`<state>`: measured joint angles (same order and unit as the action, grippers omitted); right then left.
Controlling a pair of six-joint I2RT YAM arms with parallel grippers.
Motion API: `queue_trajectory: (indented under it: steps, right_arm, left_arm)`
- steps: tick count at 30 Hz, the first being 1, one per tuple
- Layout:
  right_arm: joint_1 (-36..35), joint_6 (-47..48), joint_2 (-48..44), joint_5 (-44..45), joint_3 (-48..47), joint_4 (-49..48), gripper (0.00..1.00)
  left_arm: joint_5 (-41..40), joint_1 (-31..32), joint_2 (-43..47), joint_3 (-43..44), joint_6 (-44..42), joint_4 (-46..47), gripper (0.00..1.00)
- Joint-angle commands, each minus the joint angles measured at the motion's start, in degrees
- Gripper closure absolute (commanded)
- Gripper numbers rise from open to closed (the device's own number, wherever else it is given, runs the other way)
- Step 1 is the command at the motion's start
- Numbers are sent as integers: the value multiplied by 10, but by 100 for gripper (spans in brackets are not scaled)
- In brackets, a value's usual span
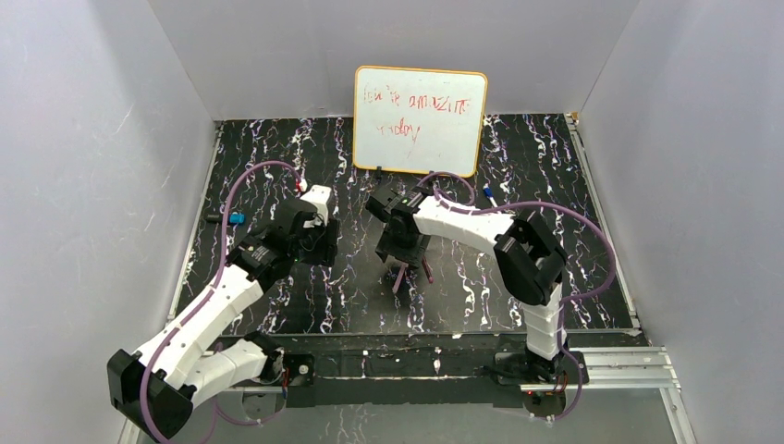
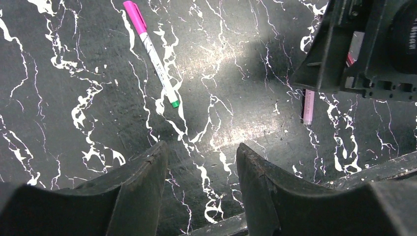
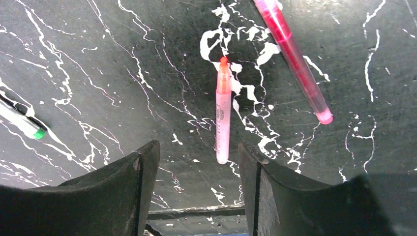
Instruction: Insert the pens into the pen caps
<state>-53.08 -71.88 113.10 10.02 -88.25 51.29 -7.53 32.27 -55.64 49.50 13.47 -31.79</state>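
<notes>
Pink pen (image 3: pixel 223 110) lies before the right jaws; both pairs gape empty. A skewed pinch could roll it.

The left arm (image 1: pixel 208 314), at seven o'clock in the top view, had white shells and black joints. The right arm (image 1: pixel 462 225), at five o'clock, looked the same. A thin purple cable (image 1: pixel 268 165) ran in loops along each arm. The left hand (image 2: pixel 201 152) and the right hand (image 3: pixel 199 150) had thick black fingers (image 2: pixel 142 182) with rough, scratched edges. Each finger curved up to a blunt tip.
</notes>
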Motion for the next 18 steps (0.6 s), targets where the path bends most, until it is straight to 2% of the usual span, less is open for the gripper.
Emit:
queue_trajectory:
  steps: [1, 9, 18]
  right_arm:
    - [-4, -28, -30, 23, -9, 48, 34]
    - [-3, -21, -15, 13, 19, 10, 45]
    - [18, 5, -3, 6, 27, -26, 49]
  left_arm:
    - [23, -16, 11, 14, -23, -10, 48]
    - [39, -33, 8, 15, -27, -7, 48]
    - [40, -40, 1, 28, -31, -18, 48]
